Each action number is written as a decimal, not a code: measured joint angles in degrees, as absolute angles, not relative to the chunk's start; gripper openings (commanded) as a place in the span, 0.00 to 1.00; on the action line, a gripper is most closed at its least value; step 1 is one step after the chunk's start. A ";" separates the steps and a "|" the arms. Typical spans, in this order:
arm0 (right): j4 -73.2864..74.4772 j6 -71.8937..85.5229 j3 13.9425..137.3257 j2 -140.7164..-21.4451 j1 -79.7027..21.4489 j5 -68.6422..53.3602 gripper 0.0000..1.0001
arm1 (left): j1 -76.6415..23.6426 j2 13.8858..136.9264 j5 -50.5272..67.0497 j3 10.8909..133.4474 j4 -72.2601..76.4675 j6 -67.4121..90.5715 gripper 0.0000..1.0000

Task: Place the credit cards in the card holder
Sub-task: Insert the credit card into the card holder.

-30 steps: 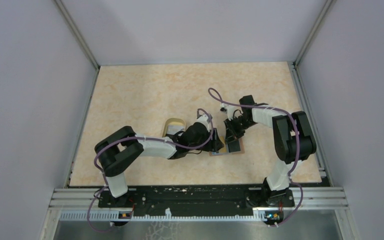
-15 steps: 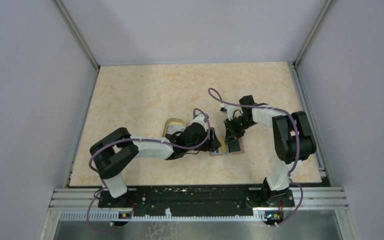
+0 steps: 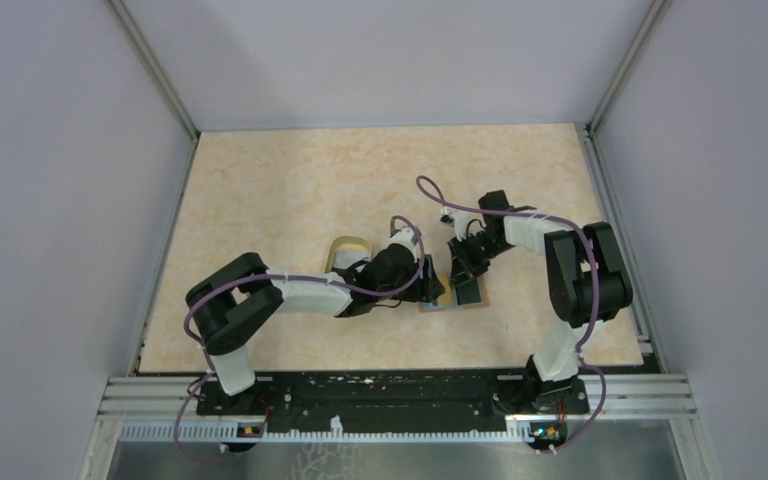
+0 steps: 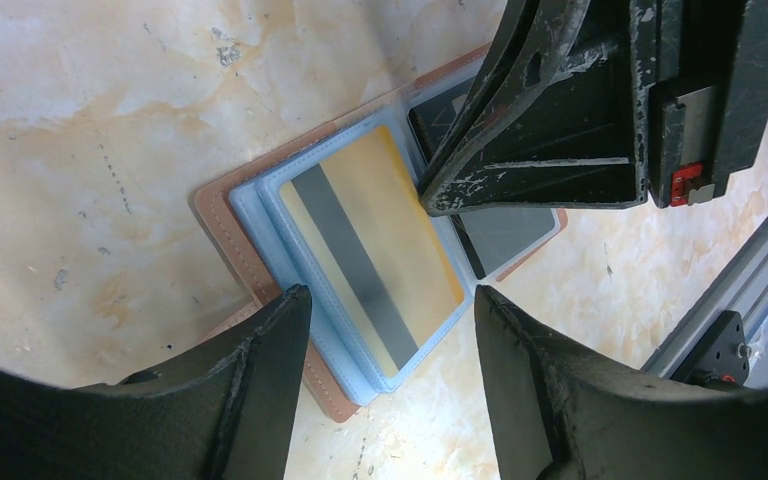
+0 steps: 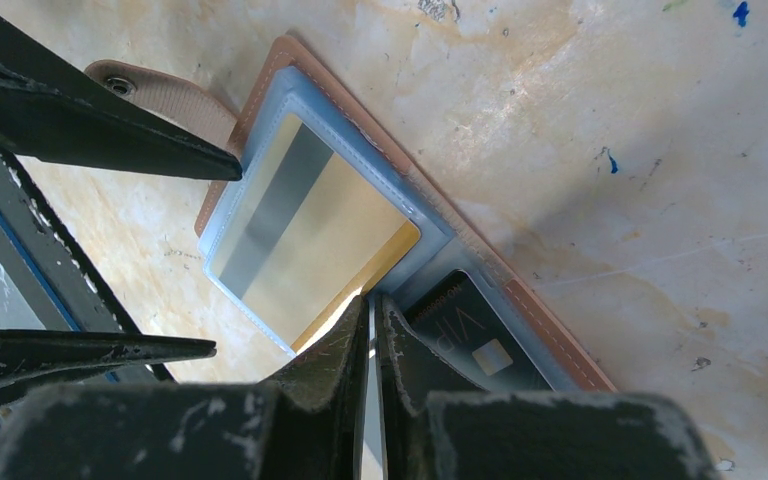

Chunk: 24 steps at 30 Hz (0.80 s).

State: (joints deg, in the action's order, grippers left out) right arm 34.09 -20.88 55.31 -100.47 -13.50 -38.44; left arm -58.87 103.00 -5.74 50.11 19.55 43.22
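In the overhead view the left arm (image 3: 300,292) covers the near side of the oval dish (image 3: 344,246). Just right of it, the left end effector (image 3: 430,283) and the right end effector (image 3: 459,270) crowd over the card holder (image 3: 455,307). Only the holder's near rim, a gold patch and a dark patch show from above. It lies open on the table (image 3: 290,180), right of centre, between the two arms, with its long axis running left to right. The wrist views show reddish-brown leather outside and light blue clear sleeves inside. The left page carries a gold card (image 4: 370,255) with a grey stripe. The right page holds a dark card (image 5: 475,345) with a small chip and pale lettering, most of it hidden under the right fingers. In the left wrist view the gold card's length and its stripe run from upper left to lower right. A brown tab (image 5: 160,95) with a metal snap sticks out from the holder's outer edge on the gold card's side. The left end effector is released. Its fingers (image 4: 260,400) stand apart on either side of the gold card's page and clamp nothing. The right end effector is clenched, and its tips come down at the fold between the two cards. A thin pale line runs between its fingers (image 5: 330,370). I cannot tell whether that line is a card seen edge-on.
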 measured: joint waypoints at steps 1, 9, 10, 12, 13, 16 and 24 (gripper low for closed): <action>34.09 -20.88 55.31 -100.47 -13.50 -38.44 0.07 | -58.87 103.02 -5.65 50.15 19.57 43.22 0.67; 34.37 -20.95 55.57 -100.64 -13.50 -38.44 0.07 | -58.83 103.11 -3.81 50.43 20.36 43.09 0.64; 34.39 -20.95 55.57 -100.64 -13.50 -38.46 0.07 | -58.78 103.11 -3.55 50.43 20.58 43.07 0.64; 34.41 -20.97 55.59 -100.64 -13.50 -38.48 0.07 | -58.74 103.11 -3.20 50.43 20.84 43.07 0.64; 34.44 -21.02 55.59 -100.64 -13.50 -38.52 0.07 | -58.72 103.11 -3.07 50.43 20.99 43.07 0.64; 34.65 -21.65 55.66 -100.64 -13.50 -38.83 0.08 | -58.72 103.11 -2.35 50.37 21.58 43.05 0.64; 35.55 -23.07 55.94 -100.64 -13.50 -39.42 0.10 | -58.72 102.98 -0.58 48.93 24.80 43.55 0.64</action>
